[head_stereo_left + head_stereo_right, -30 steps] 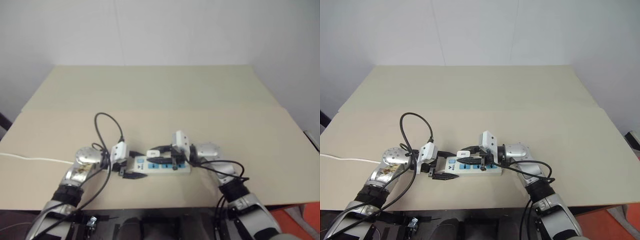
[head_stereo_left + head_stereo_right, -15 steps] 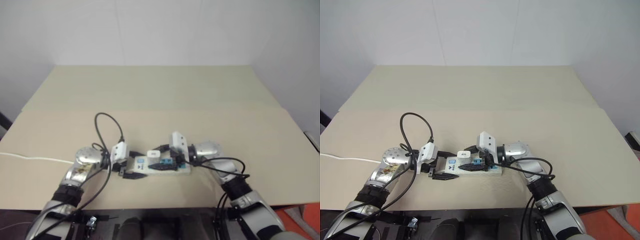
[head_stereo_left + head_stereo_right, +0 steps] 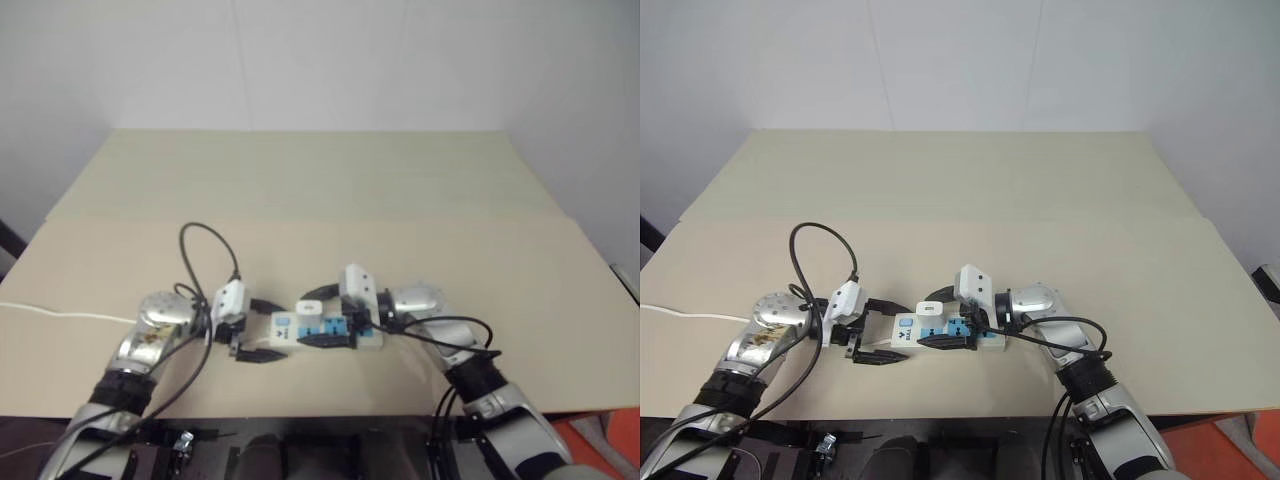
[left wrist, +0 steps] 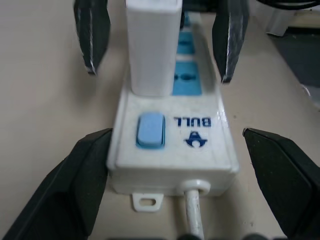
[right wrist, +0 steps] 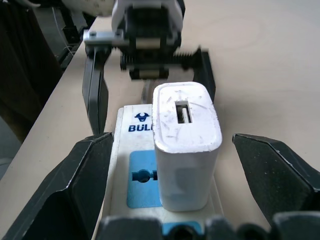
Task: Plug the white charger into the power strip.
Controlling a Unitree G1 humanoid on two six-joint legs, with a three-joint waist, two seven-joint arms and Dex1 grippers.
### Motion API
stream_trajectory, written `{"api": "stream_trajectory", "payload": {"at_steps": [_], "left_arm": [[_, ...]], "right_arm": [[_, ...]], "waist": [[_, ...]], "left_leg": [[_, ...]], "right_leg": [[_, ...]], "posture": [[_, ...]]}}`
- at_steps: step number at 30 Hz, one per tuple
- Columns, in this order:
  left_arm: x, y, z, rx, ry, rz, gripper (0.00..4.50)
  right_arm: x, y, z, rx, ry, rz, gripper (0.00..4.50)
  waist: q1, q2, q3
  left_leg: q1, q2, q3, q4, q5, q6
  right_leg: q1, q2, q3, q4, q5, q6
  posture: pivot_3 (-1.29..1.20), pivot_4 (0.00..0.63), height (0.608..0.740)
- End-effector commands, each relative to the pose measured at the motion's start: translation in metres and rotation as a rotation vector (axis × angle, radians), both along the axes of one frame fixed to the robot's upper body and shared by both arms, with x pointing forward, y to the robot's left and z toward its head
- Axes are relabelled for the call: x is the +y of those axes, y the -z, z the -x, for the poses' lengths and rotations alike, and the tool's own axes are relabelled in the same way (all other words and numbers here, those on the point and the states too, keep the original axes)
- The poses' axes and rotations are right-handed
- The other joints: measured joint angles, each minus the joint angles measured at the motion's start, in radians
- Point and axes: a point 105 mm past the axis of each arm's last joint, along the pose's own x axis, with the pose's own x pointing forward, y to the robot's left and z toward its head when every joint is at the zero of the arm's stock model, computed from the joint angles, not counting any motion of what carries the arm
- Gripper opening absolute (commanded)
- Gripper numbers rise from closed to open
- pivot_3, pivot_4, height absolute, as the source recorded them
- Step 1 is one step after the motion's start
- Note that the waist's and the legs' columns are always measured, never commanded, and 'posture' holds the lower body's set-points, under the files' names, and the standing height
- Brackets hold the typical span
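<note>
Both end effectors have let go since a second ago: the right one was pinching the charger then, and now its fingers are spread wide. The left one has pulled a little away from the strip and opened wider too.

On the left, a thin white cord (image 3: 60,316) lies on the tabletop (image 3: 320,190). A black cable (image 3: 205,262) loops up over the left arm. The left end effector (image 3: 262,330) points to the right, at the switch end of the strip. Its two black fingers (image 4: 85,172) are spread, one on each side of that end, and they do not touch it. In the left wrist view the blue switch (image 4: 150,129) sits close by.

Next comes the strip (image 3: 325,332), lying flat near the front edge of the tabletop. The charger (image 3: 309,316) stands upright in the blue socket nearest the switch. It is plugged in, and nothing holds it.

On the right, the right end effector (image 3: 318,318) points to the left along the strip. Its spread fingers (image 5: 82,187) sit on both sides of the charger, with a gap on each side. So the charger stands between the two end effectors, free of both.
</note>
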Motion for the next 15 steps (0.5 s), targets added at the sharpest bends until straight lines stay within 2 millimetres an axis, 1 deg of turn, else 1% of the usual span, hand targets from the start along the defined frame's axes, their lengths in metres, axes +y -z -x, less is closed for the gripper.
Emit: {"api": "stream_trajectory", "payload": {"at_steps": [1, 7, 11, 13, 15], "left_arm": [[0.002, -0.022, 0.002, -0.058, 0.020, 0.029, 4.48], [0.007, -0.033, 0.011, -0.084, 0.029, 0.033, 4.48], [0.014, -0.039, 0.017, -0.099, 0.007, 0.038, 4.48], [0.020, -0.044, 0.018, -0.110, -0.020, 0.038, 4.48], [0.026, -0.048, 0.019, -0.115, -0.042, 0.038, 4.48]], "right_arm": [[-0.019, 0.004, -0.001, 0.026, 0.039, 0.033, 4.50], [-0.040, -0.031, 0.004, -0.090, 0.043, 0.030, 4.50], [-0.066, -0.048, 0.009, -0.138, 0.081, 0.051, 4.50], [-0.082, -0.056, 0.008, -0.158, 0.126, 0.067, 4.50], [-0.094, -0.062, 0.007, -0.169, 0.161, 0.081, 4.50]], "waist": [[0.002, 0.000, 0.000], [-0.001, 0.001, 0.002], [-0.002, 0.000, 0.003], [-0.002, 0.000, 0.003], [-0.002, 0.000, 0.003]], "left_leg": [[-0.001, 0.000, 0.000, 0.000, 0.000, 0.000], [-0.006, 0.000, 0.000, 0.000, 0.000, 0.000], [-0.012, 0.000, 0.000, 0.000, 0.000, 0.000], [-0.016, 0.000, 0.000, 0.000, 0.000, 0.000], [-0.016, 0.000, 0.000, 0.000, 0.000, 0.000]], "right_leg": [[-0.001, 0.000, 0.000, 0.000, 0.000, 0.000], [-0.004, -0.001, -0.001, -0.001, 0.000, 0.000], [-0.011, 0.000, -0.001, -0.001, 0.000, 0.000], [-0.015, 0.000, 0.000, 0.000, 0.000, 0.000], [-0.016, 0.000, 0.000, 0.000, 0.000, 0.000]], "posture": [[0.00, 0.150, 0.740], [0.00, 0.150, 0.740], [0.00, 0.150, 0.740], [0.00, 0.150, 0.740], [0.00, 0.150, 0.740]]}}
